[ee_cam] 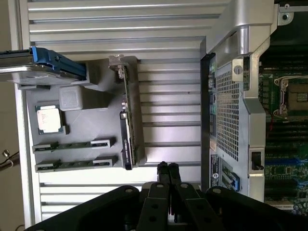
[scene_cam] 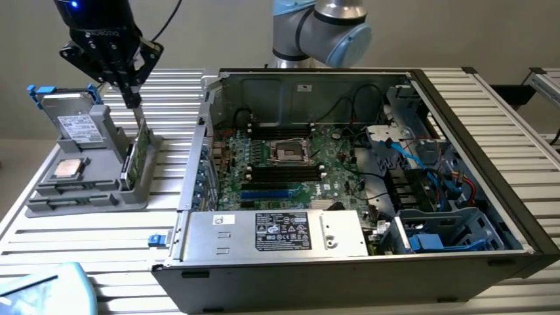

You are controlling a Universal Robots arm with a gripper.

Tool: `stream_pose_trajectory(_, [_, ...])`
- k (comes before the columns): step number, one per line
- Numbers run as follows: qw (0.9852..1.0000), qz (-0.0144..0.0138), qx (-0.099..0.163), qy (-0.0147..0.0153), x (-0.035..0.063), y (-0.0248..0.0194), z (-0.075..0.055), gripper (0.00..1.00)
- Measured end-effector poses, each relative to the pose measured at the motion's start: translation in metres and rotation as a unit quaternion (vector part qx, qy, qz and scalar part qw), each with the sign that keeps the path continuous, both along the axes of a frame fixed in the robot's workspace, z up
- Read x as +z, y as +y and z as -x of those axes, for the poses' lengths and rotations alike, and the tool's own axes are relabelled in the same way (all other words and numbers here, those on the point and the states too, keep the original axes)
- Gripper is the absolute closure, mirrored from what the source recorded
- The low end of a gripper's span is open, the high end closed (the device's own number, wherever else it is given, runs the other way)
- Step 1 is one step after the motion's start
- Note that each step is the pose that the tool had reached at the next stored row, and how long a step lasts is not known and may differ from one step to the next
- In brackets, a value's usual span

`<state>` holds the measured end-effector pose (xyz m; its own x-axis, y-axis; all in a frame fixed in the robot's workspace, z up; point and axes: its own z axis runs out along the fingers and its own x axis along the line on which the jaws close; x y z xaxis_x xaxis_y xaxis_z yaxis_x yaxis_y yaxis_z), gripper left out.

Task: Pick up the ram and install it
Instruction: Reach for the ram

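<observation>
The ram [ee_cam: 74, 163] is sitting in a narrow slot of the grey holder [ee_cam: 96, 101] on the ribbed counter [ee_cam: 163, 106]. A second ram stick [ee_cam: 72, 144] is lying in the slot just beside it, parallel to it. Both are running lengthwise along the holder's front edge, across the exterior view from left to right. One end of each is pointing toward the open computer case [scene_cam: 306, 275] and the other toward the counter's outer edge. Their long axes are crossing at a right angle to an upright green card [ee_cam: 126, 130] that is standing on edge along the holder's side nearest the case. A square silver processor [ee_cam: 49, 119] is resting in a pocket just behind the two sticks. Whether the sticks are lying flat or standing on edge is not clear. The claw [ee_cam: 167, 167] is hanging with its two fingers pressed together, gripping nothing and touching nothing. In the wrist view its tips are showing over bare counter between the holder and the case, near the front end of the upright card. In the exterior view the claw [scene_cam: 131, 100] is hovering above the holder, over the card. The ram is sitting below the claw and toward the exterior view's left of it, apart from it. The upright card is standing between the claw's tips and the nearer ends of both sticks.
</observation>
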<state>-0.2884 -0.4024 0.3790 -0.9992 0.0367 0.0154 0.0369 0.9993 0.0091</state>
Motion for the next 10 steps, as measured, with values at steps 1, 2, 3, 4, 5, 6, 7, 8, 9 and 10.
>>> stream_pose_trajectory(1, [1.0,0.0001,0.001,0.0003,-0.0003,-0.0002,0.002,0.9])
stream_pose_trajectory(2, [1.0,0.0003,0.001,0.0006,-0.0007,-0.0004,0.003,0.9])
stream_pose_trajectory(3, [1.0,0.0005,0.002,0.0009,-0.0009,-0.0006,0.005,0.9])
stream_pose_trajectory(4, [1.0,0.0006,0.003,0.0012,-0.0013,-0.0008,0.007,0.9])
stream_pose_trajectory(5, [1.0,0.0007,0.003,0.0015,-0.0016,-0.0009,0.008,0.9])
stream_pose_trajectory(6, [1.0,0.0008,0.004,0.0019,-0.002,-0.0012,0.01,0.9])
stream_pose_trajectory(7, [1.0,0.001,0.005,0.0023,-0.0023,-0.0013,0.012,0.9])
stream_pose_trajectory(8, [1.0,0.0011,0.005,0.0026,-0.0027,-0.0015,0.013,0.9])
stream_pose_trajectory(9, [1.0,0.0012,0.006,0.003,-0.0031,-0.0017,0.015,0.9])
stream_pose_trajectory(10, [1.0,0.0014,0.006,0.0034,-0.0035,-0.0019,0.017,0.9])
